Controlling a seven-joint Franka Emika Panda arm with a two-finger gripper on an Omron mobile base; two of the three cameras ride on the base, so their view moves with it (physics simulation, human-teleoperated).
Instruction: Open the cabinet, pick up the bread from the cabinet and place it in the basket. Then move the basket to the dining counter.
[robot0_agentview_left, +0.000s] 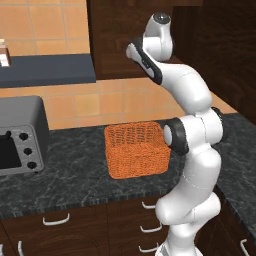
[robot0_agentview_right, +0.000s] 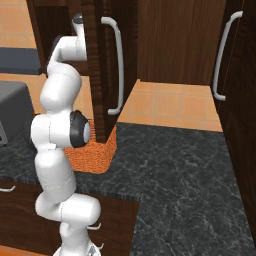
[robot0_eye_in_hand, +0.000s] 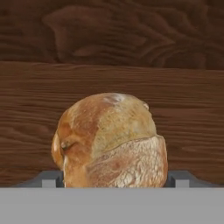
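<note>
The bread (robot0_eye_in_hand: 111, 140), a tan-brown rounded loaf, lies on a dark wood shelf inside the cabinet (robot0_agentview_left: 115, 35), close in front of the hand. My gripper (robot0_eye_in_hand: 114, 179) is open, one fingertip on each side of the loaf and close to its sides. The cabinet door (robot0_agentview_right: 102, 75) stands swung out, its long silver handle (robot0_agentview_right: 119, 65) facing right. My arm reaches up into the cabinet behind that door. The orange woven basket (robot0_agentview_left: 136, 149) sits on the dark speckled countertop below the cabinet; in the right base view the basket (robot0_agentview_right: 95, 152) is partly hidden by the door. The dining counter is out of view.
A grey toaster oven (robot0_agentview_left: 20, 142) stands left of the basket. The dark speckled countertop (robot0_agentview_left: 75, 175) runs on around the corner to the right. Drawers with curved handles (robot0_agentview_left: 55, 220) lie below. Another tall door with a bar handle (robot0_agentview_right: 222, 55) is at the right.
</note>
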